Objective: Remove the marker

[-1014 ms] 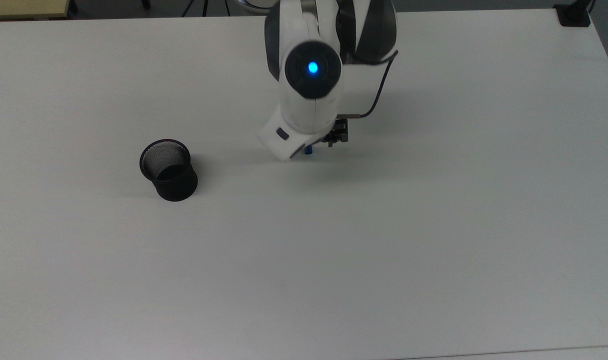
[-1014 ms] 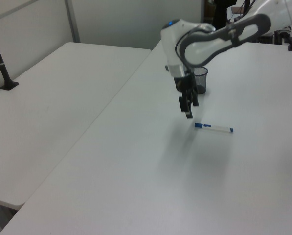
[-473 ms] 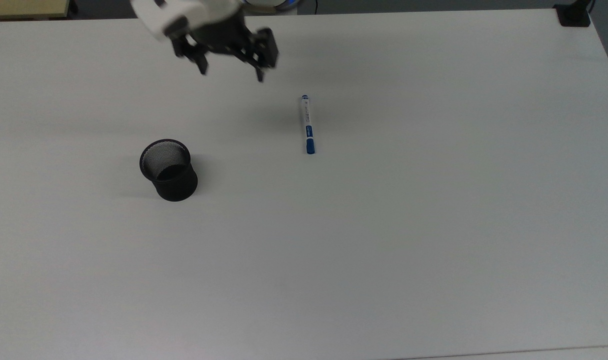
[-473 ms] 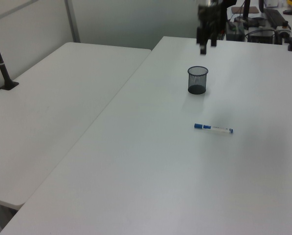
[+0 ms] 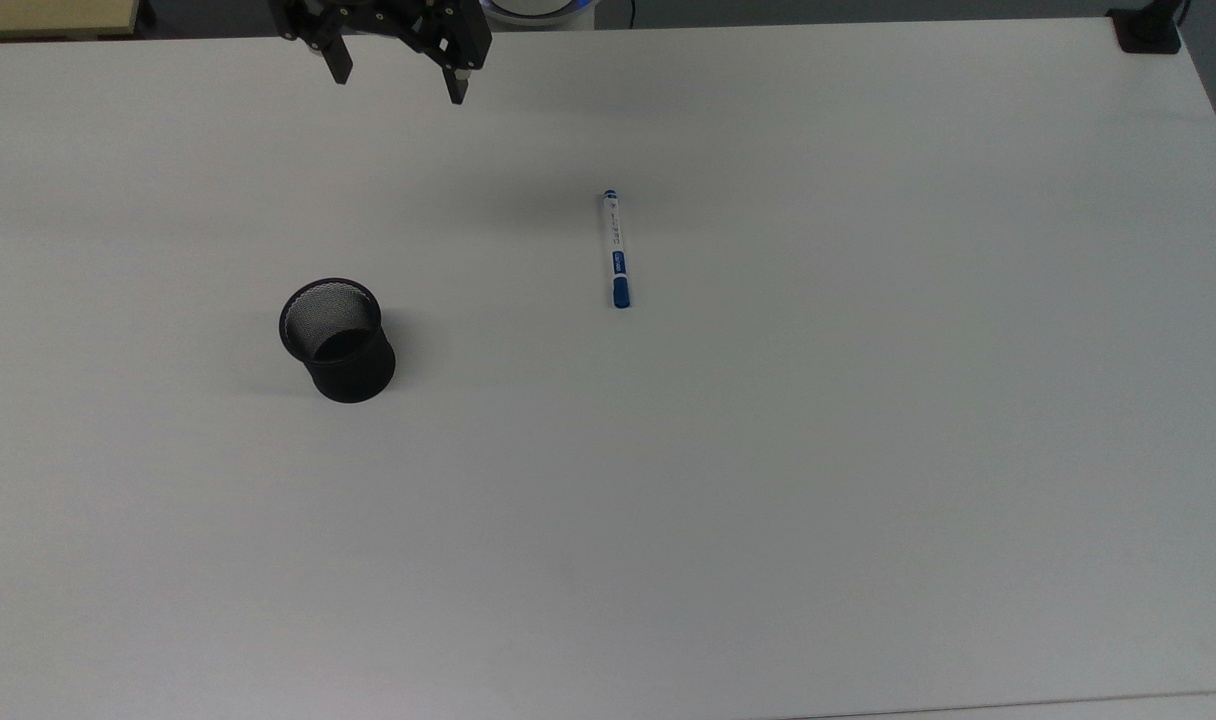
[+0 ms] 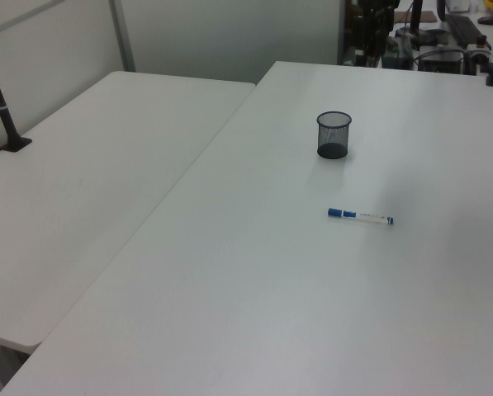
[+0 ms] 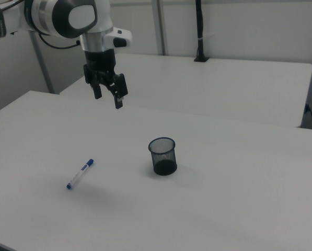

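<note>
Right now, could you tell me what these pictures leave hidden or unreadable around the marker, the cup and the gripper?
- Marker: the small print on its barrel is too small to read in the top view.
- Black mesh cup: its own wall hides part of the floor in the right view.
- Gripper: the top view's upper edge cuts off the arm above its open fingers.

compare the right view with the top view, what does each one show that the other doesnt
Right view alone: the white arm above the gripper, a second white table behind, and a black post clamped to it. Top view alone: a black clamp at the table's far corner, on the top view's right. Both: the open gripper held above the table, the marker lying flat by itself, and the black mesh cup standing upright apart from it.
</note>
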`<state>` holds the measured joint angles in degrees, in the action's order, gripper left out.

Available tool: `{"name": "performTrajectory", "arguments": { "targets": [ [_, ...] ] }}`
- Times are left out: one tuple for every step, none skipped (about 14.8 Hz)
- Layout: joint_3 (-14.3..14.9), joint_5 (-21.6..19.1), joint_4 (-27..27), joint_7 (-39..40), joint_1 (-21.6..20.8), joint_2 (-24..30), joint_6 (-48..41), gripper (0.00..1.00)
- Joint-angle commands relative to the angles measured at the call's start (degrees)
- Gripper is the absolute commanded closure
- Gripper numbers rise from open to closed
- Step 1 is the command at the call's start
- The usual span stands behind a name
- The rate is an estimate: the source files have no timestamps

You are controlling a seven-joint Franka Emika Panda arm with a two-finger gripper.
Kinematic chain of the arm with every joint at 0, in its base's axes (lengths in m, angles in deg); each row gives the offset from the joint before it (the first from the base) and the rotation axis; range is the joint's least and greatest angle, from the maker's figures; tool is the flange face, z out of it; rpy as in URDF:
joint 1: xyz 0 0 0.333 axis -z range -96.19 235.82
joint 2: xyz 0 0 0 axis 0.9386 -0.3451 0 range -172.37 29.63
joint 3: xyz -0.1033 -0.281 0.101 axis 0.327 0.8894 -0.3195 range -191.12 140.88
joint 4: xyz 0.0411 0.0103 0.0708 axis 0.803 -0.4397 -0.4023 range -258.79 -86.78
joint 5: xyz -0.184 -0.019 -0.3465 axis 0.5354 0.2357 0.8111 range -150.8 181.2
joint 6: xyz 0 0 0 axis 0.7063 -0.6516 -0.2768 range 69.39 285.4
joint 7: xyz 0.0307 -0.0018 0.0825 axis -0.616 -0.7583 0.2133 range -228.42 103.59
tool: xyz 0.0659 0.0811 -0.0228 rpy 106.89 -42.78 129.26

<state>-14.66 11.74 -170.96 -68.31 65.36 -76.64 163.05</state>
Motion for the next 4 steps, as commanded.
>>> {"name": "performTrajectory", "arguments": {
  "targets": [
    [-0.4,0.8,-1.8,-0.9,0.8,1.9,0.4,0.00],
    [-0.3,0.8,-1.8,-1.0,0.8,1.8,0.5,0.00],
    [-0.4,0.8,-1.8,-0.9,0.9,1.9,0.4,0.00],
    [-0.3,0.8,-1.8,-0.9,0.9,2.0,0.3,0.00]
  ]
}}
